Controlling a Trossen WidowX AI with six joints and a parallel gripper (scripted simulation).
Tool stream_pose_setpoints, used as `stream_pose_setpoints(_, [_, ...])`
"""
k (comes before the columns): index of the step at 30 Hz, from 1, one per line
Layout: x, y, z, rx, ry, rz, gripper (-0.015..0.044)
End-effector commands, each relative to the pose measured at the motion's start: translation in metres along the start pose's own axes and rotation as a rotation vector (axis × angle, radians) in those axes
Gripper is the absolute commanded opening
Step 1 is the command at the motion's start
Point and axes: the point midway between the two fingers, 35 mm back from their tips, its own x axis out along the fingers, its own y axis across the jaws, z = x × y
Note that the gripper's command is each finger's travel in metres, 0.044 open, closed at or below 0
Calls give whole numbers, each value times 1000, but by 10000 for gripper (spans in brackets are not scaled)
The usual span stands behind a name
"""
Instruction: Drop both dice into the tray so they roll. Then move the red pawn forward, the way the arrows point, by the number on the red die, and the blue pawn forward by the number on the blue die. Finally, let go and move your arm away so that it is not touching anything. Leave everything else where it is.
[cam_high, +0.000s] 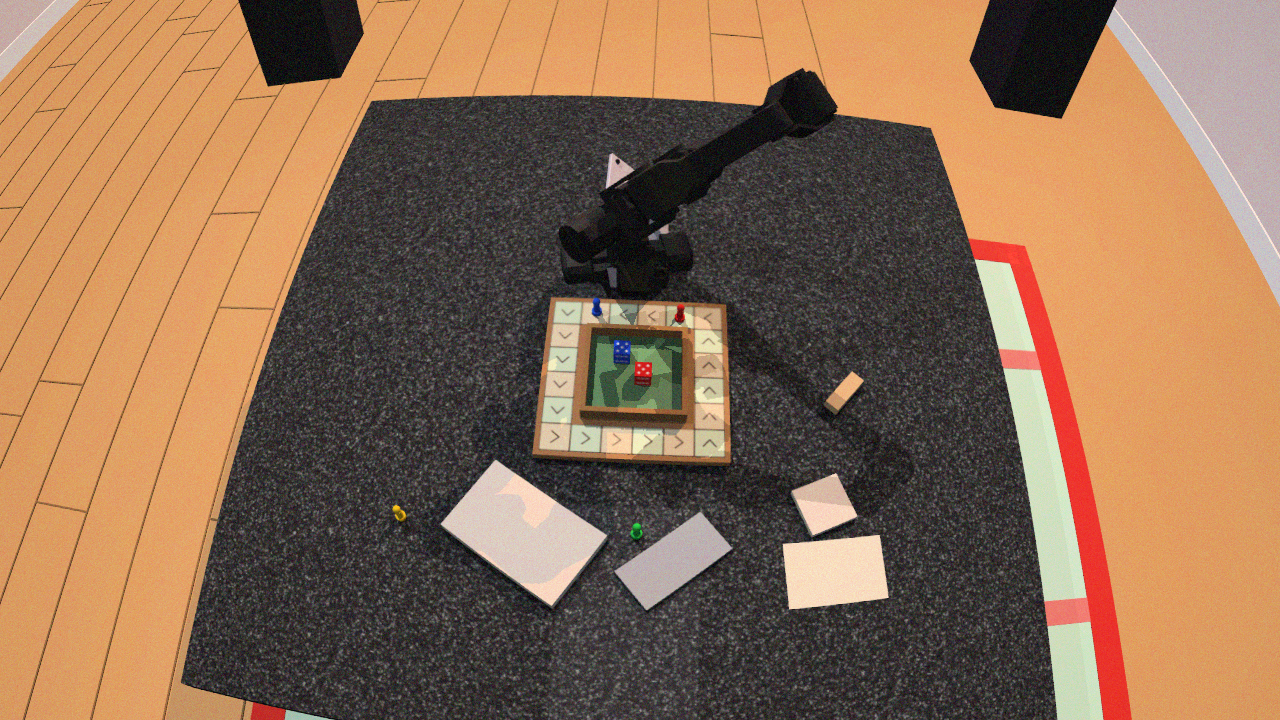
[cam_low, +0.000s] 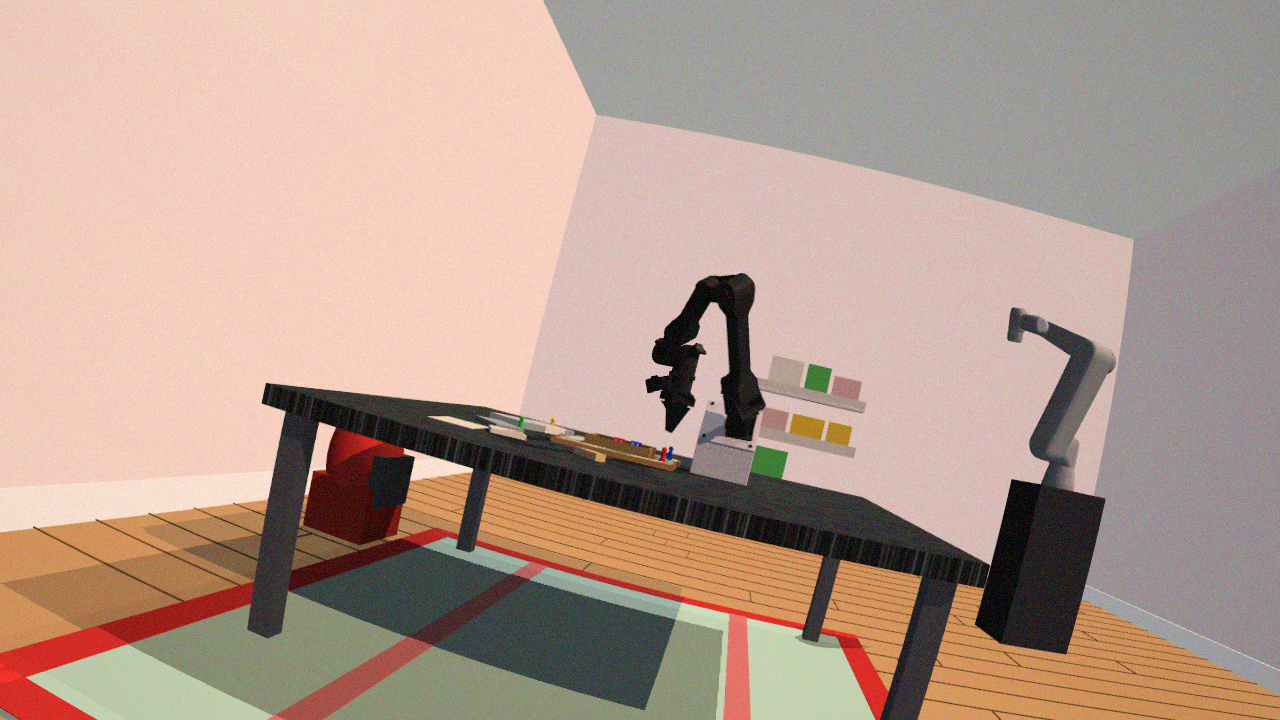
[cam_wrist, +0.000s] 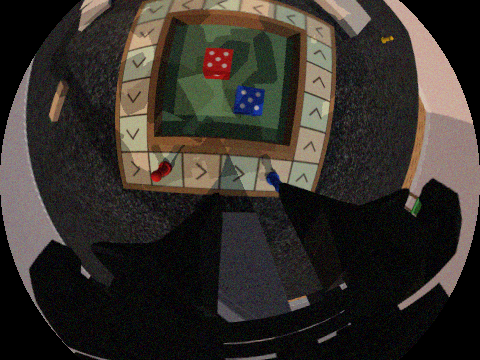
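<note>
Wrist view: fingers stood apart, holding nothing.
Blue pawn (cam_high: 596, 307): apparently next; straddle it squarely.
Red pawn (cam_high: 680, 312): avoid bumping.

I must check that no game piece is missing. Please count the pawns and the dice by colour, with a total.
Red: 2, pawn and die
Blue: 2, pawn and die
Green: 1, pawn
Yellow: 1, pawn
Total: 6

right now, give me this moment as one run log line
gripper: open, holds nothing, raised | red die, blue die: in tray | red pawn, blue pawn: board's arm-side row
</note>
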Motion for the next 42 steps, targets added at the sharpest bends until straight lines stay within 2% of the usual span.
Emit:
stream_pose_setpoints(1, [5, -41, -24, 516, 14, 24, 200])
stream_pose_setpoints(16, [5, -42, -22, 516, 14, 24, 200])
stream_pose_setpoints(20, [19, -41, -22, 516, 14, 24, 200])
stream_pose_setpoints(42, [47, -41, -22, 516, 13, 24, 200])
